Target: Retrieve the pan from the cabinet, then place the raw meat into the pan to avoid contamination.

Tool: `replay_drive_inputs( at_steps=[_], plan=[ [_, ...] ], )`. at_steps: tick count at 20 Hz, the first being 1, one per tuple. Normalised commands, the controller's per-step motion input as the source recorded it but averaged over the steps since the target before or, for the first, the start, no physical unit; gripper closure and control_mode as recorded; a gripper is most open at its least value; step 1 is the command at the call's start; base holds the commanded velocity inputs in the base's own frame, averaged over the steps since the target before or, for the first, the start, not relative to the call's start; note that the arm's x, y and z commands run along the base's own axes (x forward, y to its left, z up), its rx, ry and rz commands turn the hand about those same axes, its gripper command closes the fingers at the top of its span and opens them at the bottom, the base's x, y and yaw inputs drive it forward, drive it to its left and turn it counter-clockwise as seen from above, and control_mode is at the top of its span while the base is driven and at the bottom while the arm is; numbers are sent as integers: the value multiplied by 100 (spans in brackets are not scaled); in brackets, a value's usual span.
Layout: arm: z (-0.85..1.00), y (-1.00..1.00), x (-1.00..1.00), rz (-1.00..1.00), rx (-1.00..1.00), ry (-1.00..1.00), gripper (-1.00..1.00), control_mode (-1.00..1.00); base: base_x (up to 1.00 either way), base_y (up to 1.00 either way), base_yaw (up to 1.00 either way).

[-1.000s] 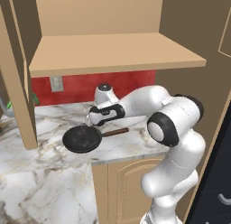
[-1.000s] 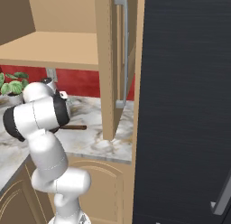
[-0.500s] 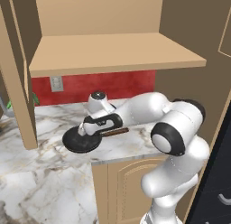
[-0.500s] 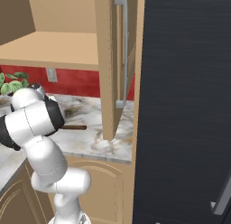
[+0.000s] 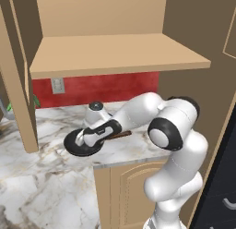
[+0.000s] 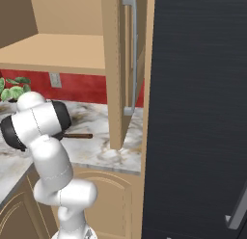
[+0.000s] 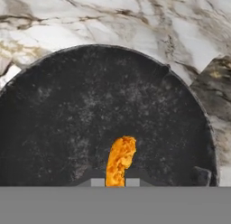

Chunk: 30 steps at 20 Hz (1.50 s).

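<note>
The black pan (image 5: pixel 73 147) sits on the marble counter (image 5: pixel 46 177), its brown handle (image 5: pixel 121 134) pointing right. My gripper (image 5: pixel 81 141) hangs just above the pan's inside, tilted down. In the hand view the pan (image 7: pixel 113 105) spreads mottled grey below the hand. An orange-brown piece of raw meat (image 7: pixel 119 160) sticks out between my fingertips (image 7: pixel 98 182), and the gripper (image 7: pixel 115 183) is shut on it. The meat hangs close over the pan's floor. The cabinet (image 5: pixel 120 55) stands open above the counter, with a bare wooden shelf. The pan's handle (image 6: pixel 77 135) also shows past my arm in the right base view.
An open cabinet door (image 5: pixel 18 85) stands at the left, another (image 6: pixel 118 69) with a silver bar handle (image 6: pixel 131 50) at the right. A dark fridge (image 6: pixel 198 112) fills the right side. A plant (image 6: pixel 12 88) and a wall outlet (image 5: pixel 57 85) sit at the back.
The hand has swung left from above the pan's handle to over the pan's middle and has come lower. The pan has stayed in place.
</note>
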Motion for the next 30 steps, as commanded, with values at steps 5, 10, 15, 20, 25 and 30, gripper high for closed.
replay_drive_inputs(
  at_steps=[5, 10, 15, 20, 25, 30],
  plan=[
    [-32, 24, 18, 0, 0, 0, 100, -100, 0, 0, 0],
    [-28, 11, 20, 0, 0, -1, 100, -100, 0, 0, 0],
    [-28, 6, 22, 0, 0, 0, 100, -100, 0, 0, 0],
    [-24, 6, 17, 0, 0, 0, 100, -100, 0, 0, 0],
    [-1, 0, -2, 0, 0, 0, -100, -100, 0, 0, 0],
    [11, -5, -10, 0, 0, 0, -100, -100, 0, 0, 0]
  ],
)
